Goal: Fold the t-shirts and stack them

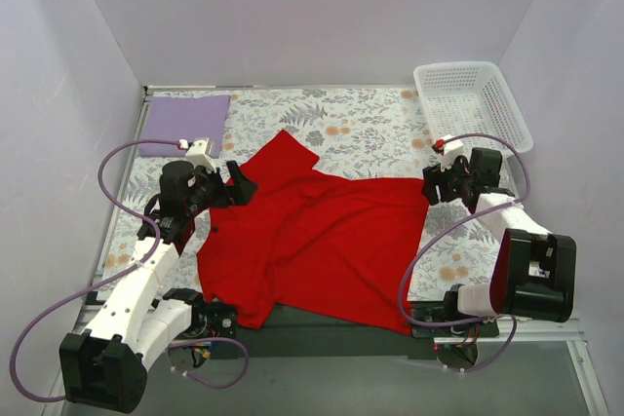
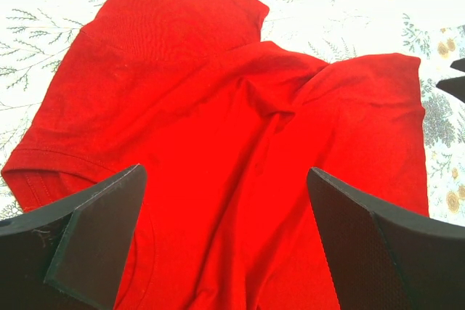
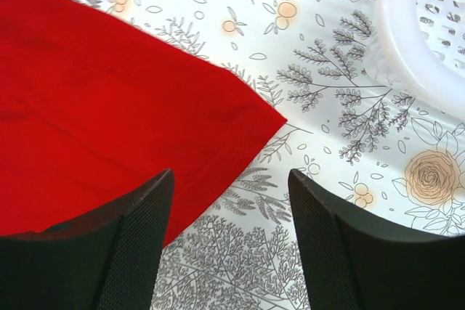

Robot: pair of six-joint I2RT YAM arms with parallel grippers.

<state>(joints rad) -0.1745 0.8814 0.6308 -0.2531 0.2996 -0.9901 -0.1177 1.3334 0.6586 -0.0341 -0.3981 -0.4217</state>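
A red t-shirt (image 1: 317, 236) lies spread and wrinkled across the middle of the floral table, one sleeve pointing to the back. A folded lilac t-shirt (image 1: 183, 122) lies at the back left corner. My left gripper (image 1: 232, 185) is open and empty, well above the red shirt's left edge; in the left wrist view the red shirt (image 2: 240, 121) fills the frame between the fingers. My right gripper (image 1: 436, 185) is open and empty at the shirt's right corner; in the right wrist view that red corner (image 3: 240, 110) lies just ahead of the right finger.
A white plastic basket (image 1: 471, 104) stands at the back right, its rim (image 3: 407, 56) showing in the right wrist view. Purple cables loop beside both arms. White walls enclose the table on three sides. The red shirt's hem overhangs the dark front edge (image 1: 322, 323).
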